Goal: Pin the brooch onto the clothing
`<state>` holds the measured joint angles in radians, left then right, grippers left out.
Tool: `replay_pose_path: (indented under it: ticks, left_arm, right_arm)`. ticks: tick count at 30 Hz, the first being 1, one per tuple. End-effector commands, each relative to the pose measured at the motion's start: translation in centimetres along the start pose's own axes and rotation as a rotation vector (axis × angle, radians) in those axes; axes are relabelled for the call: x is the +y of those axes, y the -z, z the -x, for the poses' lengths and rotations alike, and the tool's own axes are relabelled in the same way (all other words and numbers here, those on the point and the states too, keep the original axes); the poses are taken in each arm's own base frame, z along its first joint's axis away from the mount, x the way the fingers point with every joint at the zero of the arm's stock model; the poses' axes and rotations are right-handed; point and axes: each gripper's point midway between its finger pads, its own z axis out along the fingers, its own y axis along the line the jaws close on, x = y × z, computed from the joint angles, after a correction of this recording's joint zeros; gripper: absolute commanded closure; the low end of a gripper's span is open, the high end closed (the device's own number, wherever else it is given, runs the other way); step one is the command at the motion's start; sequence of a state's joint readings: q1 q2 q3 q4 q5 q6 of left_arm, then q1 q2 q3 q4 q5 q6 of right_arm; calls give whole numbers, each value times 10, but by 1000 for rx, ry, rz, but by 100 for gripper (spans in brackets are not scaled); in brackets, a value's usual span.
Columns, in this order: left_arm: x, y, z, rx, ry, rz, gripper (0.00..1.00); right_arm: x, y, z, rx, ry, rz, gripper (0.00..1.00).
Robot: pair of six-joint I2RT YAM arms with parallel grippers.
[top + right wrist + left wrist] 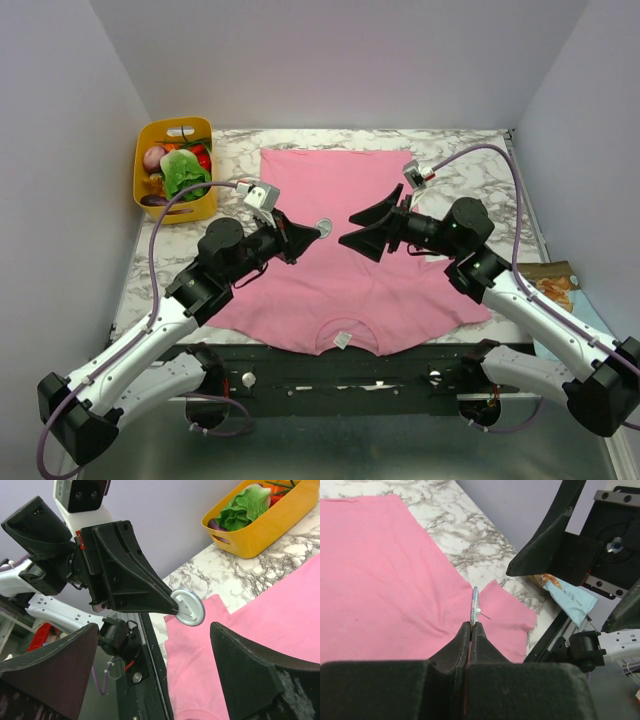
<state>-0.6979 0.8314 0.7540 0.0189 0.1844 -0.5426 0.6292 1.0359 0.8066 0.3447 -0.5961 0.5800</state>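
Note:
The pink T-shirt (340,240) lies flat on the marble table, neckline with white label (342,340) toward the arms. My left gripper (312,233) is shut on the brooch (323,226), a small round disc held in the air above the shirt's middle. In the left wrist view the brooch (474,605) stands edge-on at the fingertips, its pin sticking out to the right. In the right wrist view its pale back (187,607) with the pin faces the camera. My right gripper (355,228) is open, just right of the brooch, jaws wide, holding nothing.
A yellow basket (143,182) with toy vegetables stands at the back left of the table. A snack packet (553,285) lies at the right edge. White walls close in three sides.

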Motion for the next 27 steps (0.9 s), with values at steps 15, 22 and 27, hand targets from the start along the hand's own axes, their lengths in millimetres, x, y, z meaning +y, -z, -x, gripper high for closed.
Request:
replay_pose_path:
  ticks: [15, 22, 27]
  left_arm:
    - [97, 15, -21, 208, -60, 586, 100]
    - [126, 26, -28, 298, -119, 763, 100]
    - [137, 29, -45, 373, -130, 812, 100]
  right_arm:
    - [-25, 3, -32, 76, -41, -91, 0]
    - [-36, 5, -40, 125, -39, -148, 0]
    - [-42, 9, -50, 145, -49, -168, 0]
